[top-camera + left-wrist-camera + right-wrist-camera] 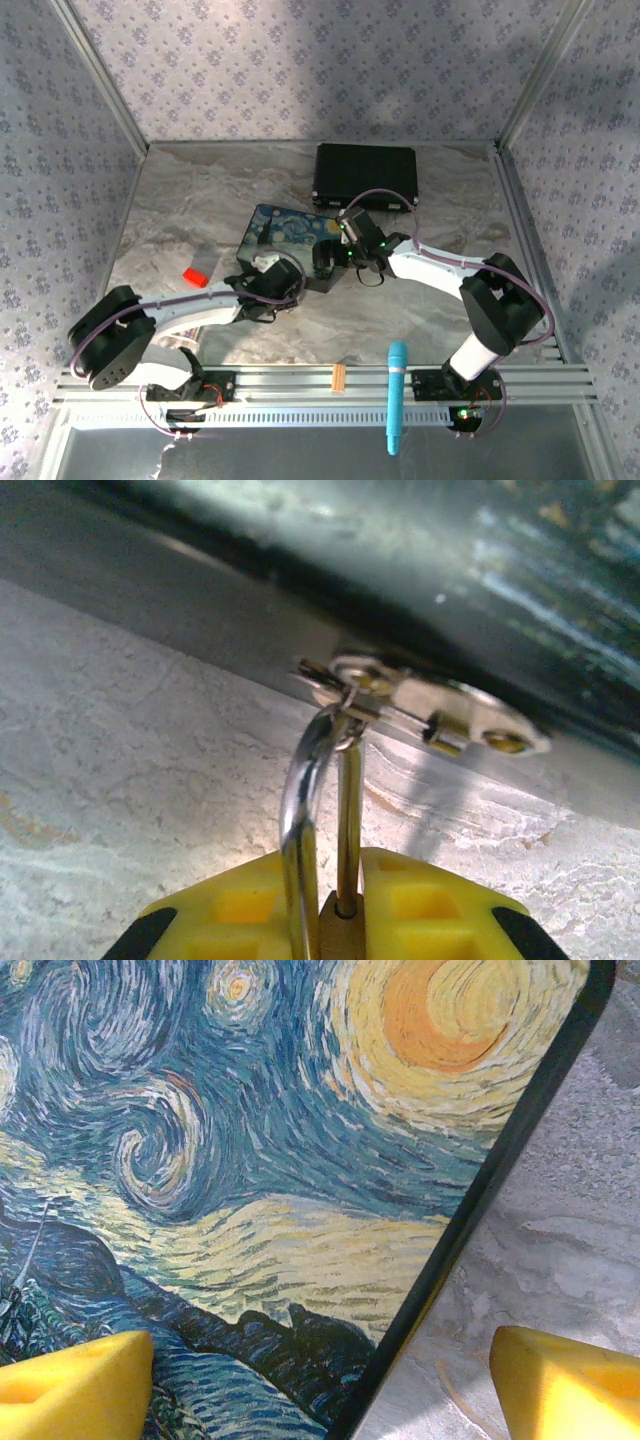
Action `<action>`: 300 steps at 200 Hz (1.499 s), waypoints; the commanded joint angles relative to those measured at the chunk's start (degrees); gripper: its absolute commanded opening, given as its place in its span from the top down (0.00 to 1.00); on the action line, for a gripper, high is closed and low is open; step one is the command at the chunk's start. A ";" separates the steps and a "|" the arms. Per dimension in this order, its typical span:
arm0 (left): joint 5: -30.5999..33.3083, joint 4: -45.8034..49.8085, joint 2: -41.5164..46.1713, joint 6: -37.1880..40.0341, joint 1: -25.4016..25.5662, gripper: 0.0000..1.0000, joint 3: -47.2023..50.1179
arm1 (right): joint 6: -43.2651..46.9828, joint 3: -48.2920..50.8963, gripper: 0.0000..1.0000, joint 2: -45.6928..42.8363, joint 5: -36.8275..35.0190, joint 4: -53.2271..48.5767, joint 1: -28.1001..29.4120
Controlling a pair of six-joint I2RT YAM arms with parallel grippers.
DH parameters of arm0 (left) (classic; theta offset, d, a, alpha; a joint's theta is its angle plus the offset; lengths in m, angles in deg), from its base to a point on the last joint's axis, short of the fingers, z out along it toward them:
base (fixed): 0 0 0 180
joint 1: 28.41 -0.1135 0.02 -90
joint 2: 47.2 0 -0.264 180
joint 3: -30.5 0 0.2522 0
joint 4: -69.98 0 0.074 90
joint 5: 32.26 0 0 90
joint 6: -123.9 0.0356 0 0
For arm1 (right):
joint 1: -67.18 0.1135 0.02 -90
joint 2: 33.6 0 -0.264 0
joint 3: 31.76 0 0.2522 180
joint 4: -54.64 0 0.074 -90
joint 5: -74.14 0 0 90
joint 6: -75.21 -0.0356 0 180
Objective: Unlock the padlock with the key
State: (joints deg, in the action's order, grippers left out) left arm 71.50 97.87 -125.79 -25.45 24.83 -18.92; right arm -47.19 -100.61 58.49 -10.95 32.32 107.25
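Note:
The brass padlock (342, 935) sits pinched between the yellow fingers (240, 910) of my left gripper (340, 868), which is shut on its body. Its silver shackle (298, 810) rises from the body and hooks through the metal clasp (430, 705) on the front of the painted box (290, 228). In the top view the left gripper (266, 280) is at the box's near side. My right gripper (320, 1385) hovers open over the box lid's right edge (470, 1210), its fingertips (75, 1385) wide apart with nothing between them. The key is out of view.
A black case (365, 175) lies behind the painted box. A small red object (195, 275) sits on the marble table (440, 215) just behind the left arm. A blue pen-like stick (397, 395) and an orange strip (338, 378) rest on the front rail.

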 commanded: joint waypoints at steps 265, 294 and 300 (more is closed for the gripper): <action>9.05 10.69 -4.77 1.55 5.48 0.79 -0.36 | 0.32 1.26 0.13 5.74 -4.38 -6.43 -1.83; 15.91 23.31 -9.82 0.74 5.23 0.81 -4.02 | 0.54 1.21 0.13 5.64 -4.40 -6.52 -2.02; 17.01 25.21 -11.13 0.37 5.21 0.80 -4.67 | 0.59 1.17 0.13 5.59 -4.40 -6.56 -2.02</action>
State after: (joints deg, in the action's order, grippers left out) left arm 80.89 103.20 -131.91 -25.10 29.85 -22.72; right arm -47.17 -102.03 60.81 -9.79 33.85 106.47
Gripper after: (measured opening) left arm 0.207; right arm 0.867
